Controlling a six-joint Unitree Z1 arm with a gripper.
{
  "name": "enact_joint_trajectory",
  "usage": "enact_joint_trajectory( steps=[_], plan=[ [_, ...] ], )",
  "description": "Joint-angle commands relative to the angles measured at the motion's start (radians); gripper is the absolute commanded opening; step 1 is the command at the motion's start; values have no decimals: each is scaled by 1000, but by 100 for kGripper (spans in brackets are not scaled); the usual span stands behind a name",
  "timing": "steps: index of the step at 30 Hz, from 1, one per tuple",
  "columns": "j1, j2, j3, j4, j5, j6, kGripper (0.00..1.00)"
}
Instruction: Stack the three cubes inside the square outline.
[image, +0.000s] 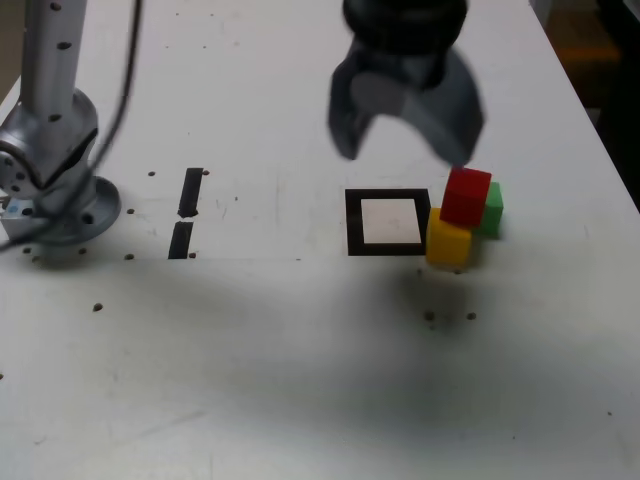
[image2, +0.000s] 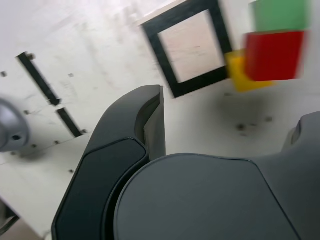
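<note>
Three cubes sit clustered just outside the one square outline (image: 387, 222), on the exterior view's right of it: one yellow cube (image: 448, 243) touching the outline's edge, one green cube (image: 491, 209) behind it, and one red cube (image: 466, 196) perched on top of those two. The outline's white centre holds nothing. Two short black strips (image: 187, 212) lie well apart from the outline on the counter (image: 300, 350). The single hand (image: 405, 150) hangs above the outline, spread wide and holding nothing.
</note>
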Motion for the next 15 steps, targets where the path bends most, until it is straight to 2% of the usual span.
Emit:
enact_joint_trajectory(
  steps=[1, 10, 15],
  plan=[
    [6, 25, -221, 5, -2, 6, 97],
    [23, 109, -217, 4, -36, 23, 96],
    [31, 131, -147, 5, -44, 25, 95]
  ],
)
